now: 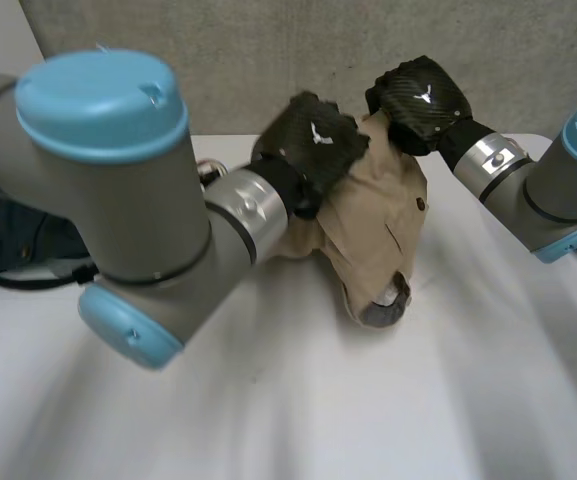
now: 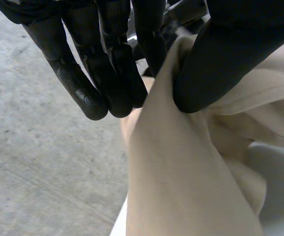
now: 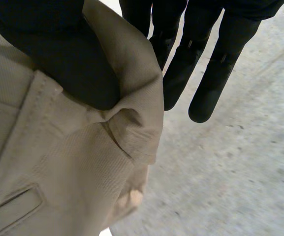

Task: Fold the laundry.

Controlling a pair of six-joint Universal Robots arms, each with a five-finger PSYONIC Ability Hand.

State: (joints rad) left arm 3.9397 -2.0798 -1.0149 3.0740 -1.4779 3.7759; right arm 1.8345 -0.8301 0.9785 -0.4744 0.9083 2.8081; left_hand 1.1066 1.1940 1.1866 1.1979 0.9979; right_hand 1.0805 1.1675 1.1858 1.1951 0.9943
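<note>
1. Nearest us, the smooth white table (image 1: 268, 420) runs right across the head view.
2. Past its middle, toward 12 o'clock, the tan twill garment (image 1: 368, 240) hangs in a crumpled bunch. Its low end is down at the table top, where a grey lining (image 1: 383, 308) curls out. There's a small dark button (image 1: 420, 204) on its 3 o'clock side.
3. Over at 9 o'clock, a dark blue cloth (image 1: 8, 240) lies heaped by the table's edge, partly behind the left arm.
4. At 11 o'clock on the garment's top edge is the left hand (image 1: 313, 145). Its wrist view gives what the head view can't: the thumb (image 2: 215, 59) presses a fold of cloth against nearly straight fingers (image 2: 107, 73), a firm pinch.
5. At 1 o'clock on that edge is the right hand (image 1: 423, 100). Its wrist view shows the thumb (image 3: 63, 59) clamping a rolled edge against long straight fingers (image 3: 205, 73). The fine diagonal weave and a stitched welt pocket (image 3: 14, 206) show up here too.
6. Farthest back stands the rough grey concrete wall (image 1: 268, 50).
</note>
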